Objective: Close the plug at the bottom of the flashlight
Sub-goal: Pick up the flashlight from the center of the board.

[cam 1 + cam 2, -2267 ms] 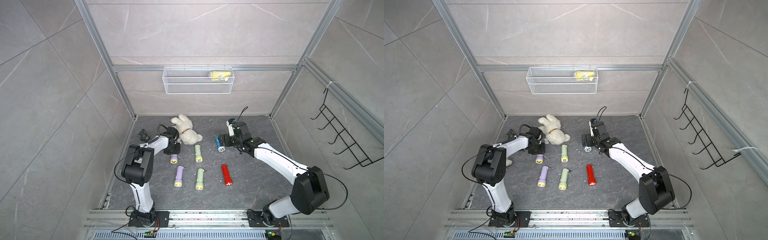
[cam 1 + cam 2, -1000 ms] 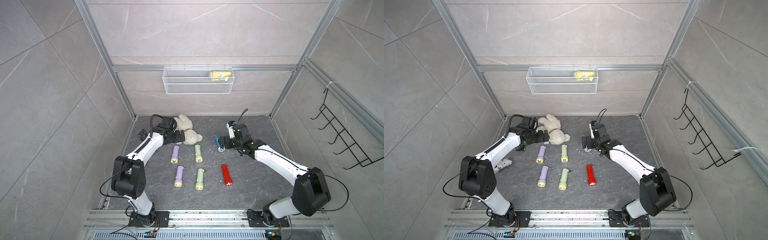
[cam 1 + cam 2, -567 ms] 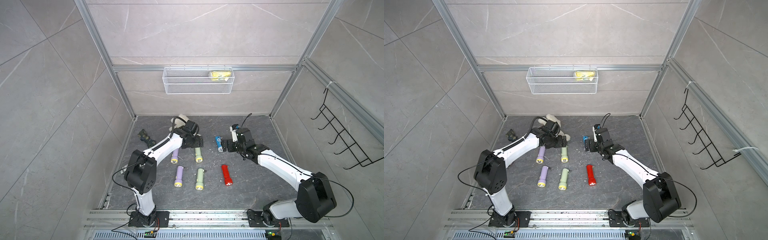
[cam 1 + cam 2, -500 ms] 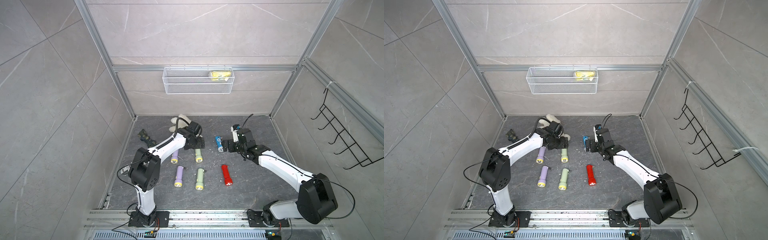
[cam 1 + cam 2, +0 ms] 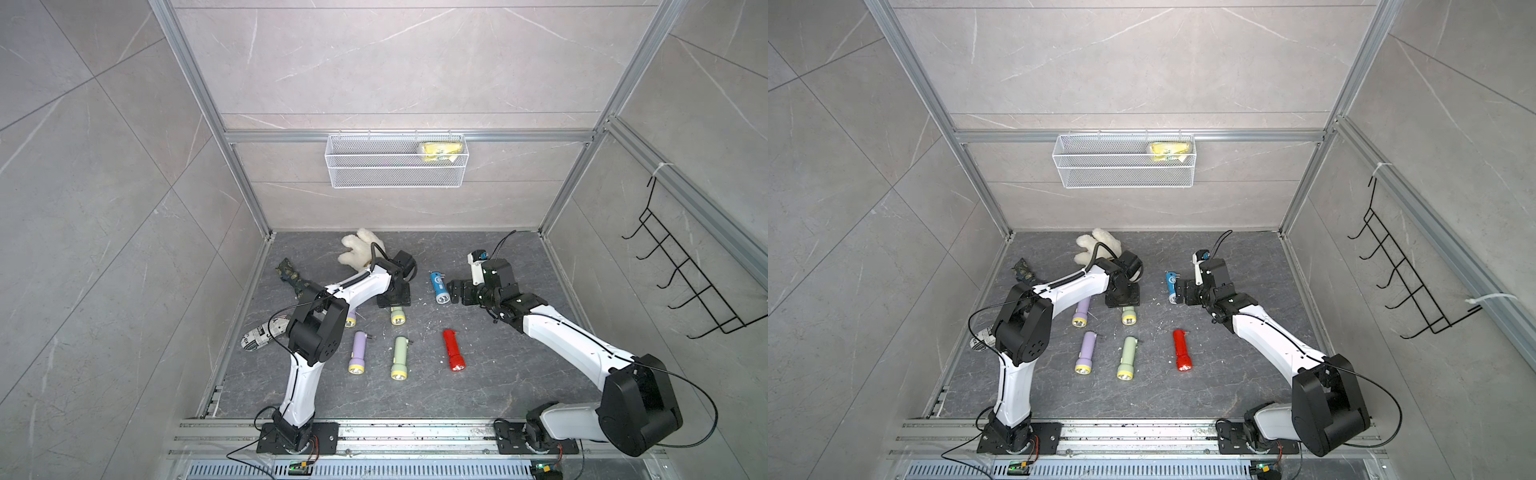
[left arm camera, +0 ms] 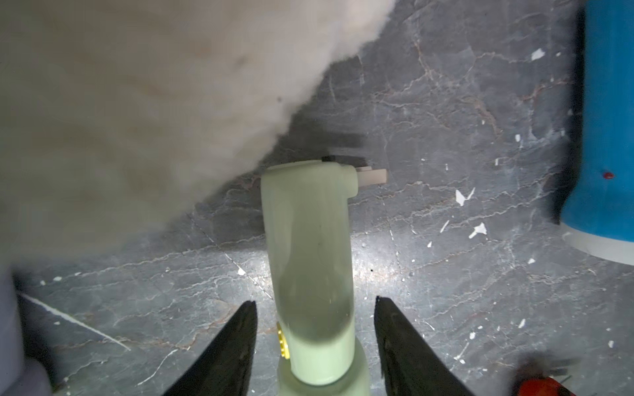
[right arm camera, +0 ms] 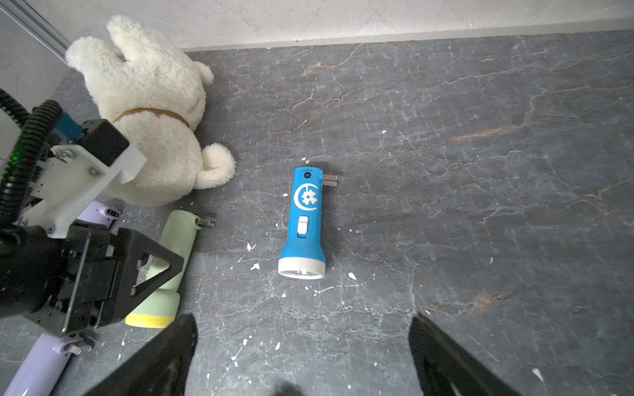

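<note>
Obs.: The left gripper [image 6: 314,301] is hovering low over the pale green flashlight [image 6: 308,247]. Its jaws are standing apart on either side of the body close to the lens end, with a thin gap showing on each side. Nothing is clamped. The right gripper [image 7: 302,317] is gaping wide and empty, just right of the blue flashlight [image 7: 303,219].

Location: the green flashlight is lying flat on the floor [image 5: 498,374] in the far row, left of centre. The plush toy [image 7: 154,113] is just beyond its tail and the blue flashlight is to its right.

Risks (judgement):
- The jaws are sitting at the lens end, far from the plug [image 6: 372,178]. A push on the prongs could pivot the tail or roll the round body in the grip.
- The plush fur is crowding the tail end, so it could snag or get dragged if the flashlight is lifted.
- The blue flashlight is lying between the right gripper and the green one, and a direct reach across could knock it.

Appearance: smooth, matte pale-green cylinder, widening to a yellow-rimmed head facing near. At the far end the plug is folded out, two flat prongs pointing right, so it is not closed yet. The blue one is showing its prongs out too.
</note>
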### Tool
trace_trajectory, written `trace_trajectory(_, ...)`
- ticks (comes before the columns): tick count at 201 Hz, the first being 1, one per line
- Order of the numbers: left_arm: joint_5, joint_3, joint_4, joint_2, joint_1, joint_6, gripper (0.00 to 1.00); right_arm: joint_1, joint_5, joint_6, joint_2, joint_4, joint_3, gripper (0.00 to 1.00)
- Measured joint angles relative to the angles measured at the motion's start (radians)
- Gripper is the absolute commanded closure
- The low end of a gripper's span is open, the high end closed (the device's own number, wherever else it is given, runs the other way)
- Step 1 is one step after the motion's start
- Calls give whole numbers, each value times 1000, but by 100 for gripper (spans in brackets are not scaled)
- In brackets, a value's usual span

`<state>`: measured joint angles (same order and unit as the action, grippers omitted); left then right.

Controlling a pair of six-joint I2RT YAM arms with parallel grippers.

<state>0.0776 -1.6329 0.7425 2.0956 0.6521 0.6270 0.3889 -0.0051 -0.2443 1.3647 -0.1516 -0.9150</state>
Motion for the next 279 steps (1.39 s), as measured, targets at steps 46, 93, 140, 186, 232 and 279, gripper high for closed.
trace_trajectory(46,31,-10,6,43,0,-2,42,-4,-11,0,-6,1,6,0)
trace_trajectory(93,52,-53,14,89,1,-7,43,-5,-14,0,-7,3,8,0)
trace_trajectory(140,53,-54,13,97,3,-13,56,-8,-14,0,-13,10,8,0)
trace_trajectory(186,53,-54,11,97,3,-27,76,-8,-15,0,-13,11,10,0)
trace_trajectory(232,50,-54,13,89,3,-51,93,-10,-26,0,-13,14,10,0)
trace_trajectory(279,-10,-24,-74,-33,5,-138,100,-10,-53,-11,6,15,-3,0)
